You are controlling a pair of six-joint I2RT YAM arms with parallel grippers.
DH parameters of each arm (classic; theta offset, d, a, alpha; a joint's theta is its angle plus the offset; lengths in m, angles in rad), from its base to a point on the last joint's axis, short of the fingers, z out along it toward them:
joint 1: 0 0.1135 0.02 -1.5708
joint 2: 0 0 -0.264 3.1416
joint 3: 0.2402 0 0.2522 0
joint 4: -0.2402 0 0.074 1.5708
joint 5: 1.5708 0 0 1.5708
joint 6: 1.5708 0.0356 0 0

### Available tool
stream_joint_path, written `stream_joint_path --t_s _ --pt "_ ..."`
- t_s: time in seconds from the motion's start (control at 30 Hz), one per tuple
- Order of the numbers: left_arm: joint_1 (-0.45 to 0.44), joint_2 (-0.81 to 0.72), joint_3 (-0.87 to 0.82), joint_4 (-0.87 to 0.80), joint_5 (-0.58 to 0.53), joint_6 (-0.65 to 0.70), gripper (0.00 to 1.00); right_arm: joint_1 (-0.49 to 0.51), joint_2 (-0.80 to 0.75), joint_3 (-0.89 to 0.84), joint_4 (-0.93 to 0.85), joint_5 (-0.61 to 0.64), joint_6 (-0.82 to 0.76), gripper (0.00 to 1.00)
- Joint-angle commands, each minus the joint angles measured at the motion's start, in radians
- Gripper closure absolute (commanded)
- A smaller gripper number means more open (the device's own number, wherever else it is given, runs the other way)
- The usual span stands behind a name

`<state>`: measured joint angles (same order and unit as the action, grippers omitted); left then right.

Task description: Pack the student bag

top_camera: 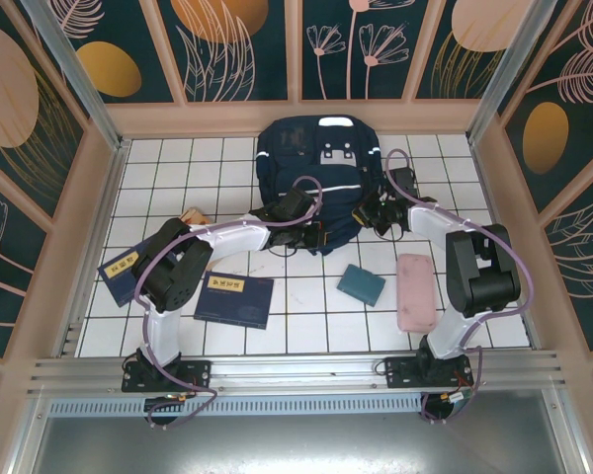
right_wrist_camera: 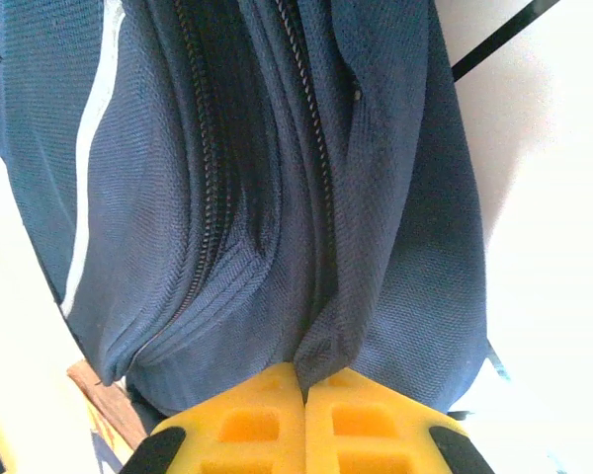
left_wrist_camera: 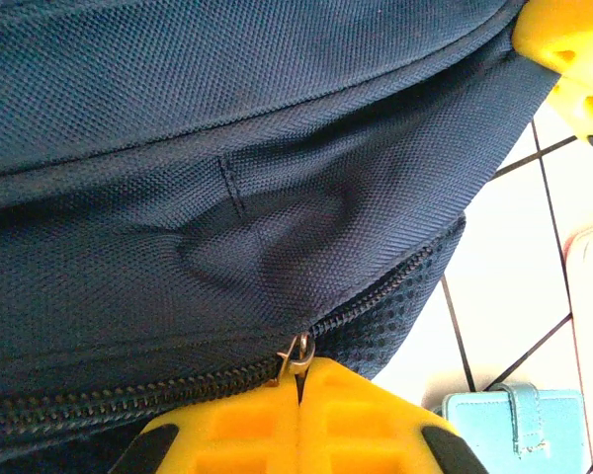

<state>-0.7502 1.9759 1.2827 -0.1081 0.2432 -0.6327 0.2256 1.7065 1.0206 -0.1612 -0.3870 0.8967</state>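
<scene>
Holding one student bag (top_camera: 311, 158), both claws pinched on it.
My left claw (left_wrist_camera: 298, 383) nips its zipper pull (left_wrist_camera: 297, 352), right claw (right_wrist_camera: 304, 380) its fabric; two navy books (top_camera: 234, 298), yellow labels unreadable.

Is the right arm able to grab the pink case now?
Probably not yet: the right gripper is shut on a fold of the student bag. The pink case lies uncovered beside that arm.

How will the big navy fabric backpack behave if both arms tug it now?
Probably floppy: the large dark navy fabric backpack dimples near where the left gripper pinches its metal zipper pull. The thin fold in the right gripper may stretch before the body moves. Lying flat, it likely drags rather than tips.
</scene>
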Motion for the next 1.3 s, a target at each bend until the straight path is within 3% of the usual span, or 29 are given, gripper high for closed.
stream_joint_path --t_s 0.0,0.2,0.37,0.53,0.63,0.7,0.77,0.87,0.93,1.07,1.27 --pt "-0.001 -0.065 -0.023 -0.071 -0.075 0.029 1.0 -0.008 -0.064 0.052 -0.034 0.137 -0.048 1.0" --pt "0.002 -0.166 -0.074 -0.172 -0.222 0.077 1.0 -0.047 -0.08 0.099 -0.064 0.278 -0.107 1.0" --pt "0.036 -0.221 -0.105 -0.204 -0.279 0.093 1.0 -0.091 -0.074 0.135 -0.064 0.305 -0.131 1.0" --pt "0.074 -0.245 -0.109 -0.193 -0.251 0.119 1.0 -0.108 -0.052 0.166 -0.058 0.282 -0.158 1.0" --pt "0.074 -0.246 -0.089 -0.173 -0.202 0.15 1.0 -0.106 -0.052 0.165 -0.028 0.156 -0.198 1.0" --pt "0.074 -0.242 -0.082 -0.152 -0.174 0.158 1.0 -0.096 -0.063 0.159 -0.032 0.109 -0.219 0.91" --pt "0.075 -0.232 -0.077 -0.125 -0.109 0.159 1.0 -0.084 -0.077 0.148 -0.045 0.083 -0.234 0.9" --pt "0.057 -0.216 -0.087 -0.047 -0.015 0.12 0.87 -0.069 -0.088 0.126 -0.045 0.036 -0.243 0.94" --pt "0.017 -0.203 -0.077 -0.024 -0.02 0.105 0.75 -0.055 -0.091 0.121 -0.041 0.006 -0.246 0.96" --pt "-0.016 -0.18 -0.087 0.025 -0.017 0.037 0.63 -0.038 -0.108 0.122 -0.014 -0.028 -0.242 0.98" --pt "-0.02 -0.136 -0.109 0.066 0.006 0.003 0.58 -0.037 -0.122 0.159 -0.021 -0.057 -0.239 0.98"
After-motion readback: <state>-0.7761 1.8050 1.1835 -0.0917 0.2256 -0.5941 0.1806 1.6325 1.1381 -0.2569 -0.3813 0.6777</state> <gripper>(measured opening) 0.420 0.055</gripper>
